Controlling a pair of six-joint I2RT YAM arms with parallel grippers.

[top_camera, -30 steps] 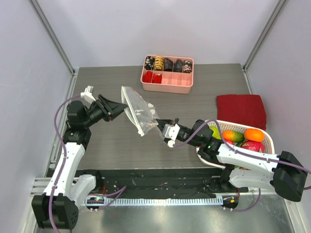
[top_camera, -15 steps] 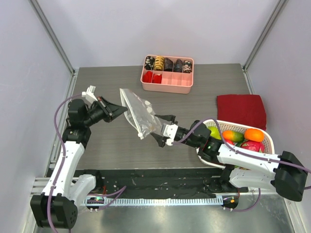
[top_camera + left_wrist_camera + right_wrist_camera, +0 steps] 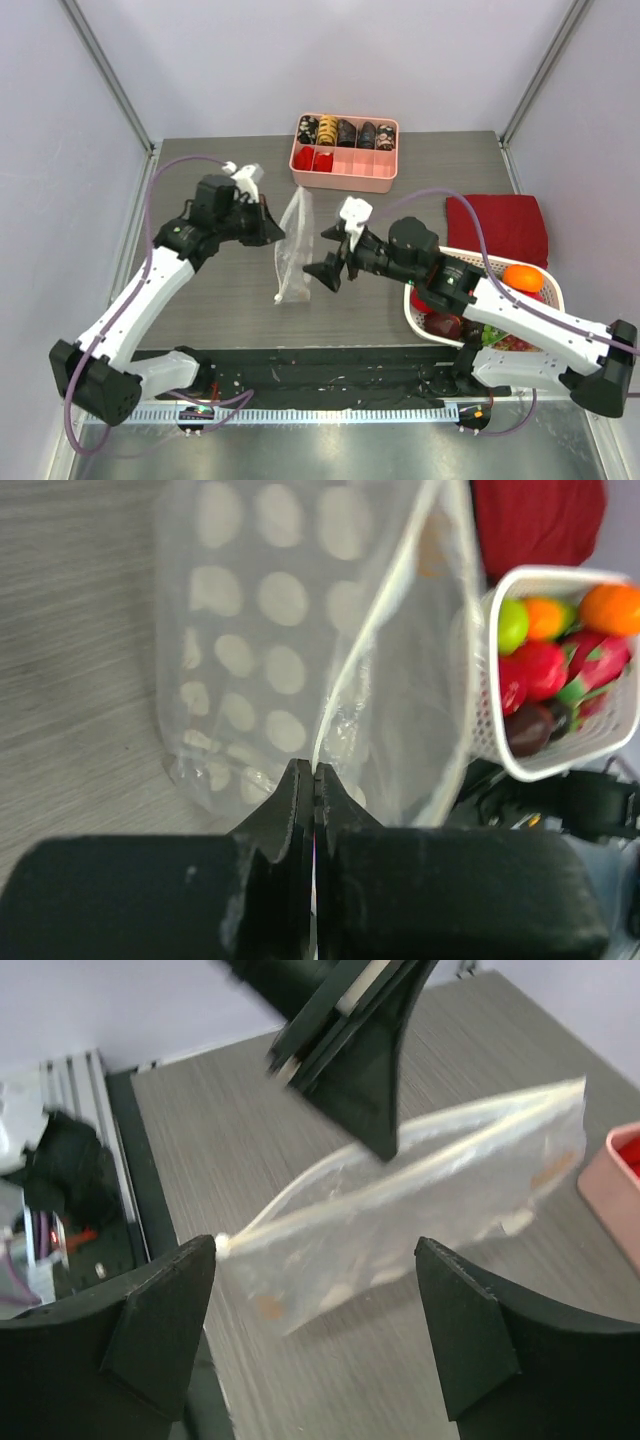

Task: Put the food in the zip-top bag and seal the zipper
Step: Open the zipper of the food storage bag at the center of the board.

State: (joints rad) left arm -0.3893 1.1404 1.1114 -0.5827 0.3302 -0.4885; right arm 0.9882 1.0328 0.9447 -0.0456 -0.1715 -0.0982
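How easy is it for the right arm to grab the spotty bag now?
Probably yes, easy: the right gripper is open, facing the bag that the left gripper holds up, with nothing between them.

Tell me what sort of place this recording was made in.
Probably a lab test cell: a wood-grain table enclosed by plain white panels on metal posts, with toy fruit in a basket.

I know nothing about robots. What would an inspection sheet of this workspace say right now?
Surface: dark wood-grain table, no spills seen.
Job's things: zip-top bag hanging, no fruit seen inside; food in white basket.
Clutter: pink tray; red cloth.
Tools: left tool shut on the bag's edge; right tool open beside it.
Cables: purple cables loop along both arms.
Surroundings: pale walls; nothing else seen.
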